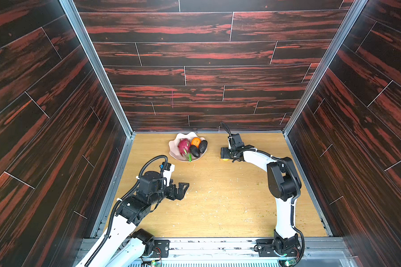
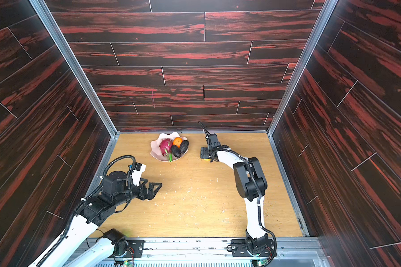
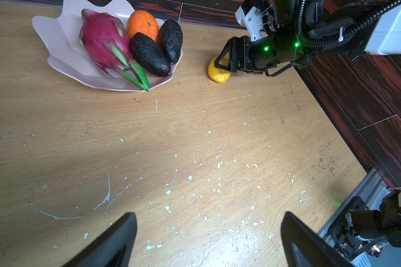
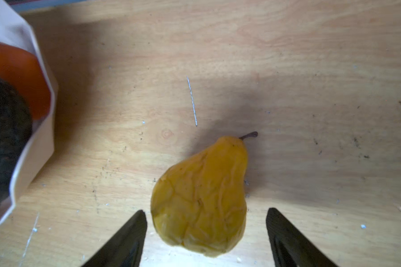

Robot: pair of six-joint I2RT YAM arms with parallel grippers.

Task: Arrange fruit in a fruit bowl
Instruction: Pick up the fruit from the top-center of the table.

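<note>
Only the right wrist view reveals the yellow fruit [image 4: 199, 198] as a wrinkled, stemmed pear; in both top views just a sliver shows under the right gripper [image 1: 224, 154]. It lies near the far edge of the bench [image 1: 218, 208], beside the fruit bowl [image 1: 171, 148], between parted jaws, unclamped. The left gripper [image 1: 184, 190] gapes empty.

On my tabletop [image 1: 218, 208] the fruit bowl [image 1: 172, 148] sits far back, left of centre. In it the dragon fruit [image 1: 183, 146] lies left and the orange [image 1: 196, 141] lies behind. The far avocado [image 1: 203, 146] lies at the right rim, with the near avocado [image 1: 194, 151] between it and the dragon fruit. The pear [image 4: 202, 201] lies on the tabletop just right of the bowl, between the jaws of my right gripper [image 4: 205, 210]. My left gripper [image 3: 208, 213] hangs nearer me, before the bowl.
</note>
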